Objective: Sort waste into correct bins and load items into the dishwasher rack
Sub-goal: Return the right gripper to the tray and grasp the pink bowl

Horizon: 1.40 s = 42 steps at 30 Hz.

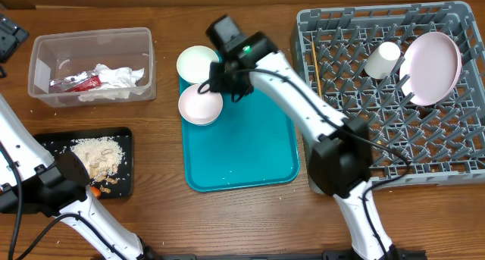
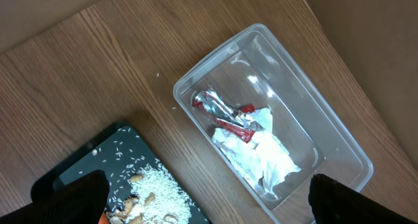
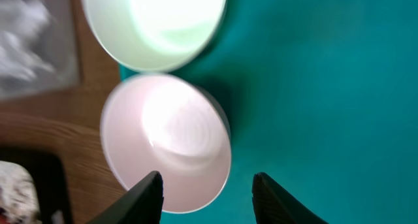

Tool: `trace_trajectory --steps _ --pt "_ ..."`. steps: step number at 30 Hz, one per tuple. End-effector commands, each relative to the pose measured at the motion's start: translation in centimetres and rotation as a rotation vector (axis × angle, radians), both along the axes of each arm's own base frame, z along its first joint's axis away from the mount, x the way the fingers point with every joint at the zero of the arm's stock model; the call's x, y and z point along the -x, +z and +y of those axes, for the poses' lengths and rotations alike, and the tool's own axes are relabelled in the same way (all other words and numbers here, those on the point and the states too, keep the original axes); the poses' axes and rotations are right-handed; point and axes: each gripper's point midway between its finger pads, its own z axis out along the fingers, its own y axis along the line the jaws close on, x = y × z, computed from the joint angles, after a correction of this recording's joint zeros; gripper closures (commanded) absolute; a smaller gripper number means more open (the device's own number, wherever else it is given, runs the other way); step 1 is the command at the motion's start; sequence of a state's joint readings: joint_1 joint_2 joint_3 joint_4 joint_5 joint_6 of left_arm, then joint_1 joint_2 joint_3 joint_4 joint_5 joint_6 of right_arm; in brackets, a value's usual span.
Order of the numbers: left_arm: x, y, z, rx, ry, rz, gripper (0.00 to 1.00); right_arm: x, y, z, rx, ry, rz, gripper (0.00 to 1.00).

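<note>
Dishwasher rack (image 1: 424,150): grey peg crate, right of table. It holds the plate (image 1: 430,67), leaning on edge in the far right corner, the cup (image 1: 383,59) on its side just left of the plate, and the chopstick (image 1: 314,67) along the left rim.

Teal tray (image 1: 250,146): flat, centre of table.

Clear tub (image 1: 91,34): far left. It holds the crumpled napkin (image 2: 261,155) and the red wrapper (image 2: 225,116).

Black tray (image 1: 53,142): near left. It holds the crumbs (image 1: 98,155). An orange sliver of carrot (image 1: 96,190) shows at its near edge.

Two bowls: one (image 1: 198,63) on the teal tray's far left corner, the other (image 1: 201,104) just beside it, overhanging the tray's left edge.

Right gripper (image 3: 209,198): jaws spread, over the nearer bowl's rim, gripping nothing.

Left gripper (image 2: 215,204): jaws spread wide and empty, above the table between tub and black tray.
</note>
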State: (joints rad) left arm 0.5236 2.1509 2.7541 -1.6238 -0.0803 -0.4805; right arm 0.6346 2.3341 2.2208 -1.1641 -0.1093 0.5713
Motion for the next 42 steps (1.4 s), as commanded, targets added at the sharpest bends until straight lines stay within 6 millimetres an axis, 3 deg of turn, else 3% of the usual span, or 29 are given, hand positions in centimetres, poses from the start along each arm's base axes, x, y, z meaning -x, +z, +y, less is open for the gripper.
trace_trajectory --steps 1,6,11,16,24,29,30,33,36,38,41,42 --pt "-0.3 -0.3 -0.1 0.002 0.009 0.002 0.00 1.6 -2.6 1.5 -0.047 0.031 0.109 0.52" --pt "-0.3 -0.3 -0.1 0.002 0.009 0.002 0.00 2.4 -4.5 1.1 -0.017 0.031 0.168 0.52" --pt "-0.3 -0.3 -0.1 0.002 0.009 0.002 0.00 2.8 -5.5 -0.9 0.090 0.005 0.178 0.53" --pt "-0.3 -0.3 -0.1 0.002 0.009 0.002 0.00 3.6 -7.1 -2.2 0.136 -0.006 0.231 0.60" --pt "-0.3 -0.3 -0.1 0.002 0.009 0.002 0.00 3.6 -7.3 -6.0 0.231 -0.103 0.283 0.61" --pt "-0.3 -0.3 -0.1 0.002 0.009 0.003 0.00 2.7 -4.5 -9.7 0.296 -0.167 0.281 0.62" --pt "-0.3 -0.3 -0.1 0.002 0.009 0.002 0.00 2.1 -2.7 -11.4 0.345 -0.216 0.244 0.61" --pt "-0.3 -0.3 -0.1 0.002 0.009 0.002 0.00 1.3 0.7 -13.2 0.382 -0.267 0.183 0.60" --pt "-0.3 -0.3 -0.1 0.002 0.009 0.002 0.00 0.5 3.5 -12.1 0.310 -0.210 0.122 0.51" --pt "-0.3 -0.3 -0.1 0.002 0.009 0.003 0.00 0.4 5.1 -8.4 0.170 -0.010 0.075 0.42" --pt "-0.3 -0.3 -0.1 0.002 0.009 0.002 0.00 1.0 5.6 -4.5 0.064 0.206 0.027 0.37" --pt "-0.3 -0.3 -0.1 0.002 0.009 0.002 0.00 1.1 5.4 -4.0 0.063 0.232 0.020 0.35"
